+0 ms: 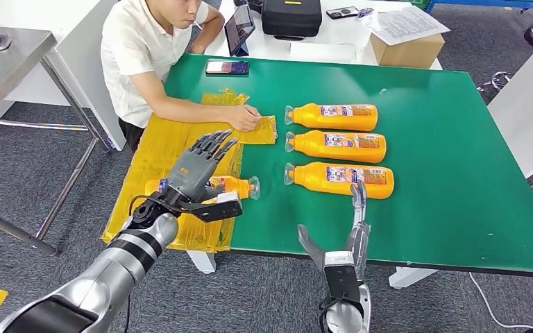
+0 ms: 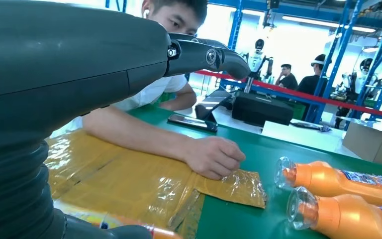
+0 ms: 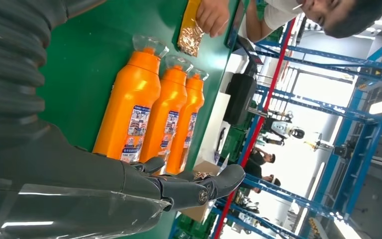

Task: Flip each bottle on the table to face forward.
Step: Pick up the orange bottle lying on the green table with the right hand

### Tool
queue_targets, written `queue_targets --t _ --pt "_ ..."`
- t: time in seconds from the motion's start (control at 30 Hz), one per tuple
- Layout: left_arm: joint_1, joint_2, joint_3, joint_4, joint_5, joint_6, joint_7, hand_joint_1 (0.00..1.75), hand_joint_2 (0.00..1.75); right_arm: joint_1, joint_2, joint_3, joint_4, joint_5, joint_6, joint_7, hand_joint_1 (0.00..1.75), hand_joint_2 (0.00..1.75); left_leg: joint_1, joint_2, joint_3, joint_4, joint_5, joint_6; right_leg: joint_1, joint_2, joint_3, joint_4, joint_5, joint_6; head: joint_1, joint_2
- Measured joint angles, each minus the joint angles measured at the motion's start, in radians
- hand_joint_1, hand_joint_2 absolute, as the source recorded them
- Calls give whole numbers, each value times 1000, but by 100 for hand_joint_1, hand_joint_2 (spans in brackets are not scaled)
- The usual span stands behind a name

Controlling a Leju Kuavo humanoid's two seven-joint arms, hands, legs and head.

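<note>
Three orange bottles lie side by side on the green table, clear caps pointing left, labels up: far, middle, near. In the right wrist view they are the near, middle and far bottles. A fourth orange bottle lies on the yellow plastic sheet, cap to the right. My left hand hovers over it with fingers spread, holding nothing and hiding part of it. My right hand is open at the table's front edge, fingers stretched toward the near bottle.
A person sits at the table's left, one hand pressing on a yellow plastic piece. A phone, tablet, black case and cardboard box stand at the back. A steel table is far left.
</note>
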Motion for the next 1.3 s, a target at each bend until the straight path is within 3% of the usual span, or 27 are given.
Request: queue_targets --t 0.17,0.37,0.53,0.7,0.83,0.93,0.97,1.03,1.07,1.17,1.23,1.3 --pt "-6 -4 -6 4 18 -19 -19 0 175 -3 0 4 8 -8 1 0 0 175 0 0 0 0 0 0 0 0 0 0 0 0 0 0" --pt "33 -13 -3 -30 122 -104 -55 0 175 1 -4 10 10 -6 2 0 0 175 0 0 -1 0 0 0 0 0 0 0 0 0 0 0" --pt "191 -63 48 -258 578 -319 -35 0 175 19 -9 6 10 22 8 0 0 175 -1 0 -1 0 -1 0 -1 0 -1 0 0 0 0 0" --pt "345 -108 72 -488 1009 -434 41 0 175 40 -10 -36 3 113 -8 -1 0 175 -1 0 -3 0 -2 0 -1 0 -3 -1 -1 0 0 0" --pt "458 -126 73 -640 1271 -471 97 0 175 61 -12 -94 -31 -61 75 2 0 0 -1 0 -3 0 -2 0 -1 0 -3 -1 -1 1 0 0" --pt "505 -127 61 -701 1328 -457 110 0 175 82 -2 -149 -55 -207 197 30 0 131 -1 0 -3 0 -2 0 -1 0 -3 -1 -1 1 0 0" --pt "516 -127 55 -715 1328 -444 109 0 131 87 4 -167 -61 -221 209 40 0 175 -1 0 -3 0 -2 0 -1 0 -3 -1 -1 1 0 0" --pt "534 -127 38 -733 1297 -403 94 0 44 96 17 -202 -72 -150 155 39 0 175 -1 0 -3 0 -2 0 -1 0 -3 -1 -1 1 0 0" --pt "541 -127 28 -738 1276 -381 86 0 44 98 23 -219 -77 -59 106 29 0 175 -1 0 -3 0 -2 0 -1 0 -3 -1 -1 1 0 0" --pt "552 -127 -3 -739 1234 -324 82 0 175 99 49 -311 -99 414 -1 3 0 175 -1 0 -2 0 -2 0 -1 0 -3 -1 -1 1 0 0" --pt "551 -127 -26 -723 1228 -299 92 0 175 96 60 -389 -104 687 -12 -1 0 175 -1 -1 -2 0 -2 0 -1 -1 -3 -1 -1 1 0 0" --pt "549 -127 -53 -693 1221 -288 94 0 175 92 62 -468 -99 851 -12 -1 0 175 -1 -4 -3 0 -2 0 -1 -2 -2 -1 -1 1 0 0"
